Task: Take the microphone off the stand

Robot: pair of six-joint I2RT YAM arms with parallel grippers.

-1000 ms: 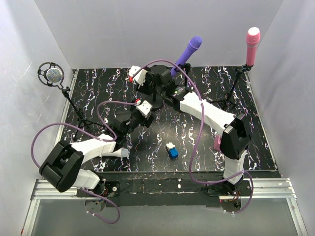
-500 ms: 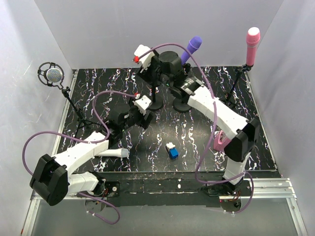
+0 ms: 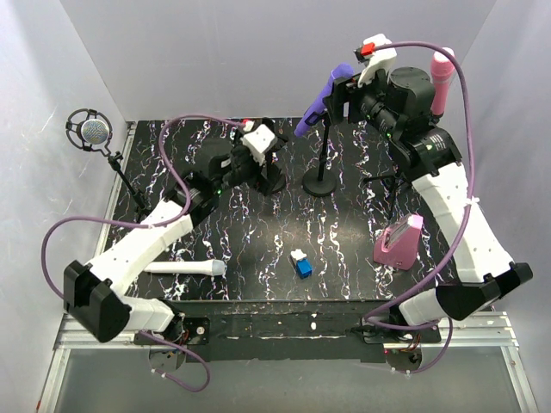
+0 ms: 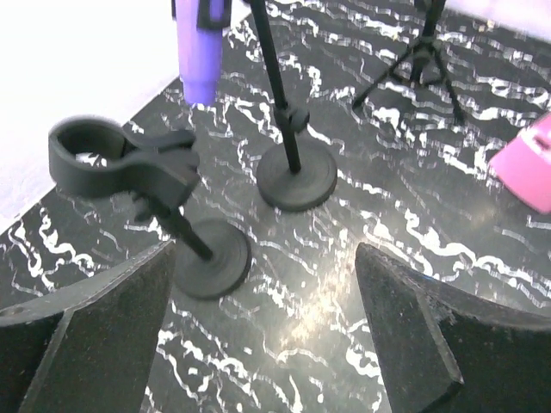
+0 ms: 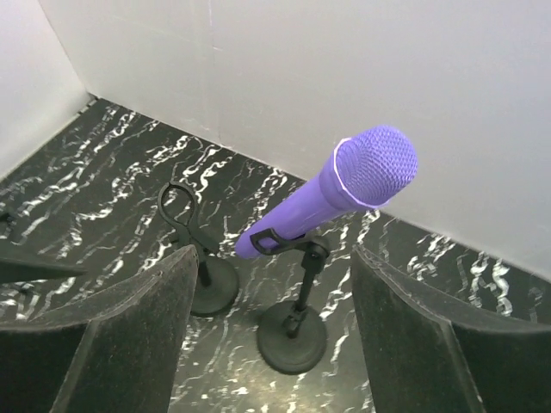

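Right now your right gripper [image 5: 271, 258] is beside the purple handheld microphone [image 5: 327, 194] with its fingers spread wide and nothing between them. The microphone sits tilted in the clip of the black round-based stand [image 5: 294, 344], its mesh head raised toward the back wall and its tail pointing down toward the neighbouring short black stand with an empty ring clip [image 4: 120, 159].

Your left gripper [image 4: 265, 258] is also spread and empty, well above the marbled black tabletop [image 3: 344, 249] near both stand bases.

For a clean grab, I would bring the right fingers in on either side of the purple barrel, between the clip and the head, where the most bare handle shows. Line the jaws up across the barrel rather than along it, then close firmly before you pull.

Draw the microphone out along its own slant, head first, instead of lifting straight up. A straight lift would likely drag the light stand with it. If the clip grips hard, pin the stand's base or pole with the left gripper.
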